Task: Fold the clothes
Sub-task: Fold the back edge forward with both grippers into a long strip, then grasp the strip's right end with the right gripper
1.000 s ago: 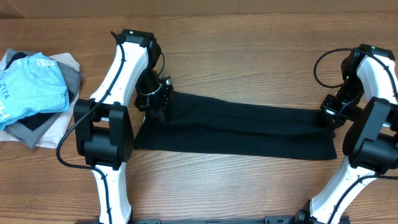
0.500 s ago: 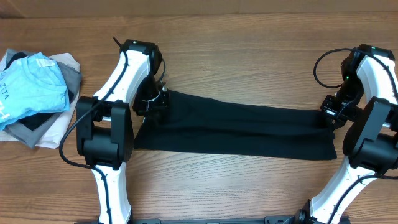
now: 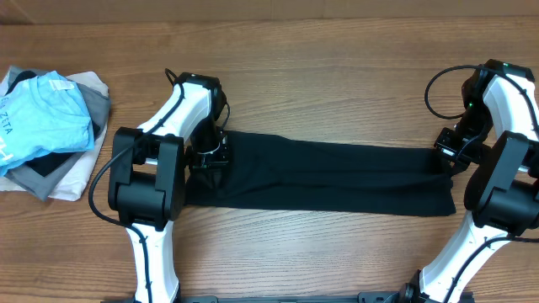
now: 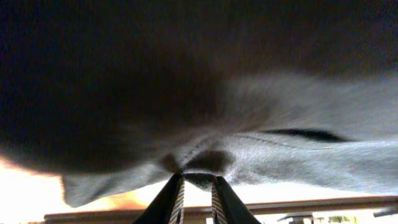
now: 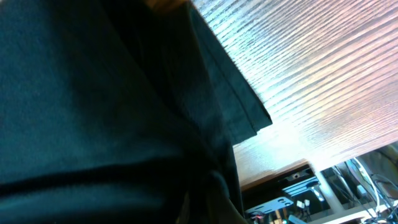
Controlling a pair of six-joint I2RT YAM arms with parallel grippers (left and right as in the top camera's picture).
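Long black fabric garment [image 3: 337, 172] lying stretched left to right across middle of brown wooden worktop [image 3: 320, 67]. Left claw [image 4: 196, 186] sitting at garment's left end, fingers nearly together, letting go of bunched dark cloth. Right claw [image 3: 447, 156] hovering at garment's right end; black cloth covering about half of wrist view, fingers hidden, grip impossible to tell. Pile of light blue, grey and white clothes [image 3: 46, 126] lying at upper left of frame, well apart from garment.

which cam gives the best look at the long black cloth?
Overhead: it shows the whole long black cloth laid out end to end. Left wrist shows only a blurred bunch at the left end effector. Right wrist shows just one corner and hem over the wooden table.
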